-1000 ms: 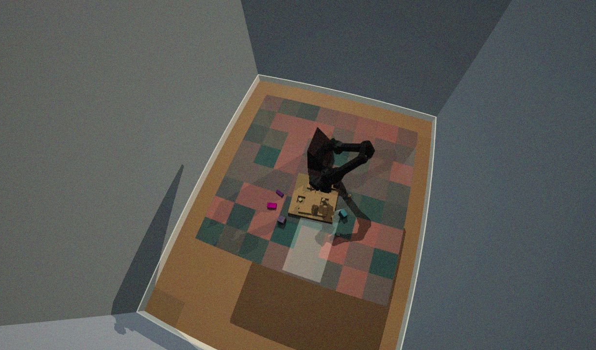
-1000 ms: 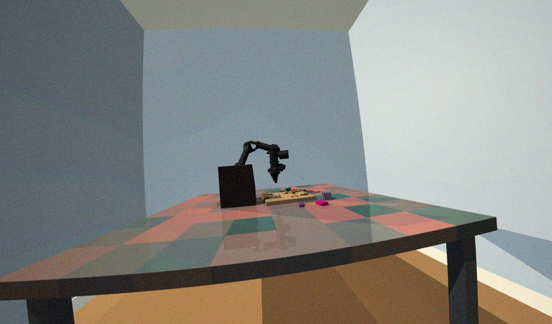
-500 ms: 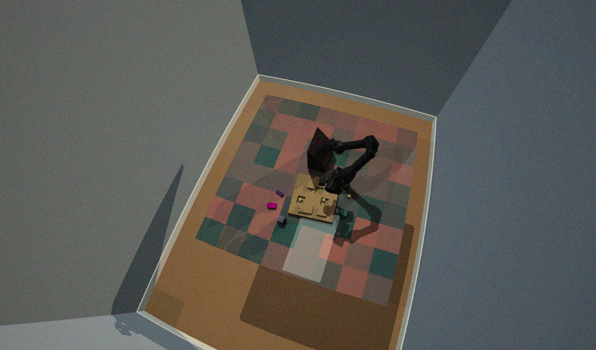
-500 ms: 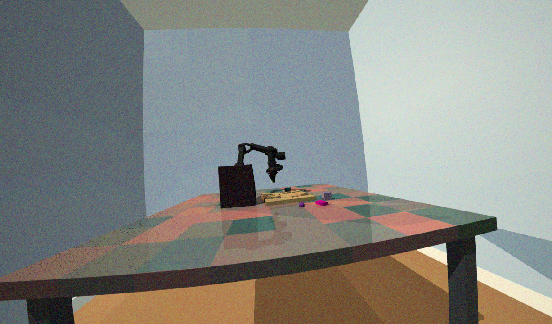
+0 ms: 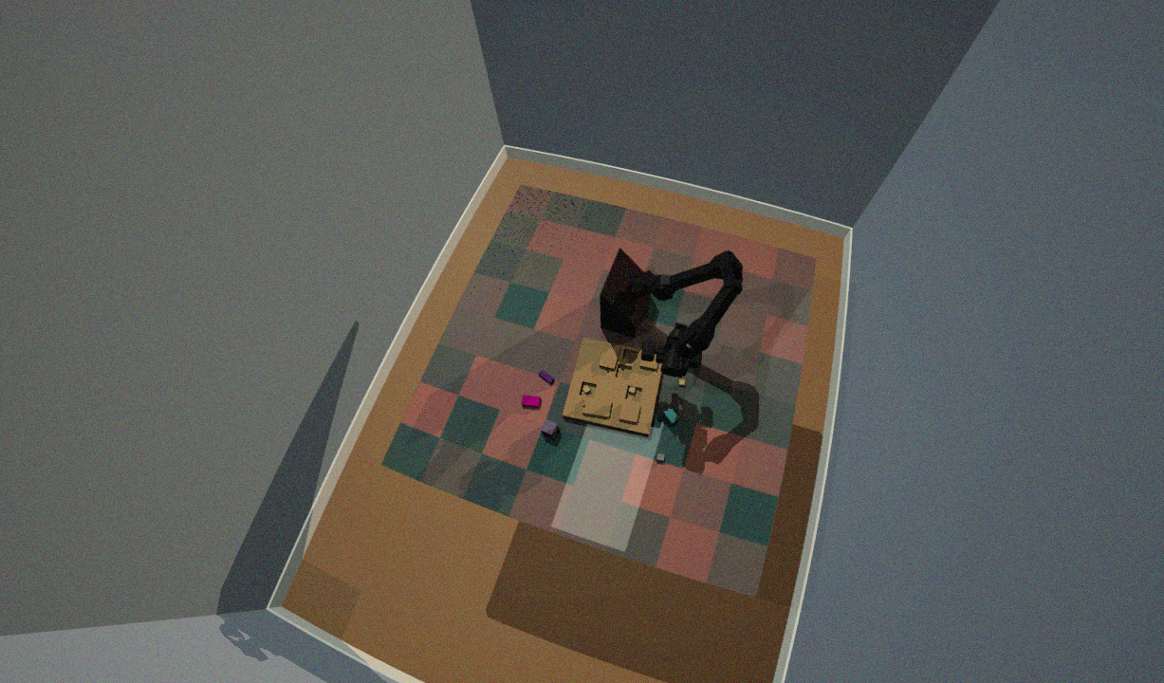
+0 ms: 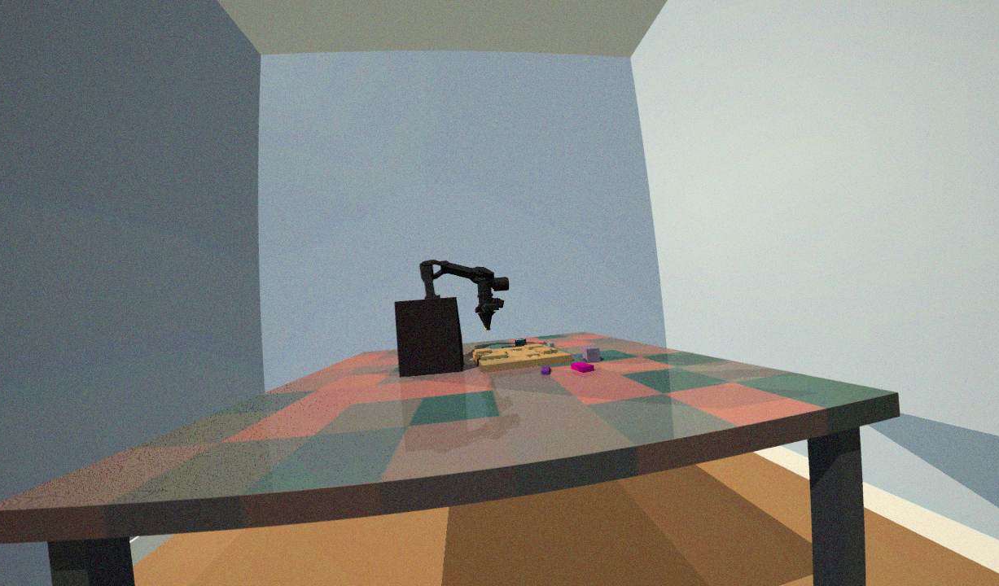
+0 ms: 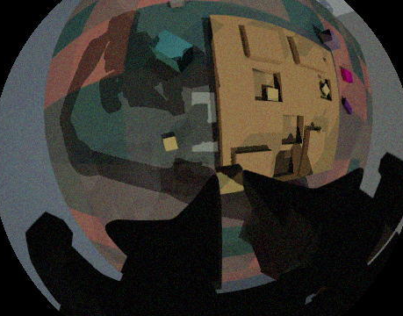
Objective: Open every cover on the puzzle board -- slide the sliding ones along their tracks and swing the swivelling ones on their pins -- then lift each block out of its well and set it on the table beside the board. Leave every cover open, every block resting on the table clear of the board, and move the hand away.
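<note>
"Where did you have your gripper (image 5: 672, 366) (image 6: 487, 327) (image 7: 229, 178)?"

"You had me over near one edge of the puzzle board (image 5: 606, 395) (image 6: 524, 362) (image 7: 241, 110), raised above table level, your fingers clamped on a pale tan block (image 7: 231, 185)."

"And the other blocks you were after?"

"You had one small yellow block (image 5: 681, 381) (image 7: 169, 143) on the table beside the board. Two more, a near block (image 5: 632, 390) (image 7: 272, 93) and a far block (image 5: 586, 389) (image 7: 326, 89), sat in uncovered wells."

"What else lay around your board?"

"You had a teal block (image 5: 670, 415) (image 6: 519, 342) (image 7: 172, 45) on the same side as the yellow one. Across the board lay a magenta block (image 5: 531, 401) (image 6: 582, 367) (image 7: 346, 75), a purple piece (image 5: 546, 377) (image 6: 545, 370) (image 7: 347, 105) and a lavender block (image 5: 549, 429) (image 6: 592, 354) (image 7: 327, 36). I couldn't tell you whether every cover was fully open."
</note>
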Controlling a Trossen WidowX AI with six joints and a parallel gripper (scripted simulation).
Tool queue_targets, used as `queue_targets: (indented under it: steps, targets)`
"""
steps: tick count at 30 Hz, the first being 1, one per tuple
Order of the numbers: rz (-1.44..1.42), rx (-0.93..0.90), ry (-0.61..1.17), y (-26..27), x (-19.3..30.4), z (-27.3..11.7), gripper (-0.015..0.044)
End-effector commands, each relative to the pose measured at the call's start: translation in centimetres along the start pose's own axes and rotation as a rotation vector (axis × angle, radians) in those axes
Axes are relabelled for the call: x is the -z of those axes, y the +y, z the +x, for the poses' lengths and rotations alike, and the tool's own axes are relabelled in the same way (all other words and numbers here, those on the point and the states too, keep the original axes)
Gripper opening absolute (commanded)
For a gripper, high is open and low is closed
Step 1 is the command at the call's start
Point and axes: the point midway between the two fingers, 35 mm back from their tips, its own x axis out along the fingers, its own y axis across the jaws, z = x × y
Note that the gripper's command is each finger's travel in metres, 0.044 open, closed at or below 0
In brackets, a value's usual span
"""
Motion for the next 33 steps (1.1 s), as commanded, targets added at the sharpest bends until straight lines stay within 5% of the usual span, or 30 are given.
queue_targets:
  steps: [1, 33]
  targets:
    - [0.003, -0.009, -0.002, 1.5, 0.8, -0.1, 0.0080]
    - [0.001, -0.034, -0.001, 6.3, 3.6, 1.4, 0.0080]
